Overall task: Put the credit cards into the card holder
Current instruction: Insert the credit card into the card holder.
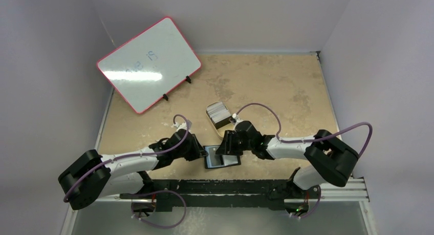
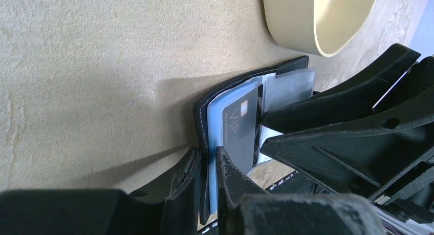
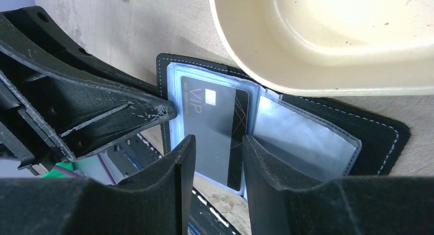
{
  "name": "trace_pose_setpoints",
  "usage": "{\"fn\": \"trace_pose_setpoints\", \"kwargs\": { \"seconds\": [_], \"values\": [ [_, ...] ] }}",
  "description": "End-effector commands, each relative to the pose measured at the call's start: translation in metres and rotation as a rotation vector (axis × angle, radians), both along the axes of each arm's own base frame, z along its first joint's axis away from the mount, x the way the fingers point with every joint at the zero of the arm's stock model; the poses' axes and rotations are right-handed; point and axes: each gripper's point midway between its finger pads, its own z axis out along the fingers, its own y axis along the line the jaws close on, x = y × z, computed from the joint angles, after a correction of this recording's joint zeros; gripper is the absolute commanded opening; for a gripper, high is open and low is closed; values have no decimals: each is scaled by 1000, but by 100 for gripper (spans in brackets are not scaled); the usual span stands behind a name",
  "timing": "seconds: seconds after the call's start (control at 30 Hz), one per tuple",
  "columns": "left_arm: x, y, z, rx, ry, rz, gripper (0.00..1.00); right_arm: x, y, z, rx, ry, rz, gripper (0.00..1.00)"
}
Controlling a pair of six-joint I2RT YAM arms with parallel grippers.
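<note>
The card holder (image 1: 229, 162) is laid open at the lower centre of the top view, its left cover pinched by the left gripper (image 2: 209, 186). The right gripper (image 3: 219, 168) is held spread over a dark card (image 3: 215, 122) in its sleeve. The credit cards (image 1: 217, 110) are stacked in the tin (image 1: 223, 123) just above

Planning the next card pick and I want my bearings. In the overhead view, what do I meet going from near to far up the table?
card holder, lying open near the front edge → tan tin → card stack at the tin's far end → whiteboard, propped at the far left
</note>
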Motion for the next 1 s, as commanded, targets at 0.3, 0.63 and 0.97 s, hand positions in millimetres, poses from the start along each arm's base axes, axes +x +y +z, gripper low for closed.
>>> {"fn": "trace_pose_setpoints", "kwargs": {
  "seconds": [0.3, 0.63, 0.97],
  "values": [
    [11, -19, 26, -99, -61, -4, 19, 4, 21, 29, 115, -37, 24, 40],
    [9, -22, 33, -148, -73, -4, 23, -2, -3, 32, 45, -40, -19, 37],
    [9, -29, 38, -195, -79, -19, 17, 2, -20, 16, -42, -61, -58, 22]
  ]
}}
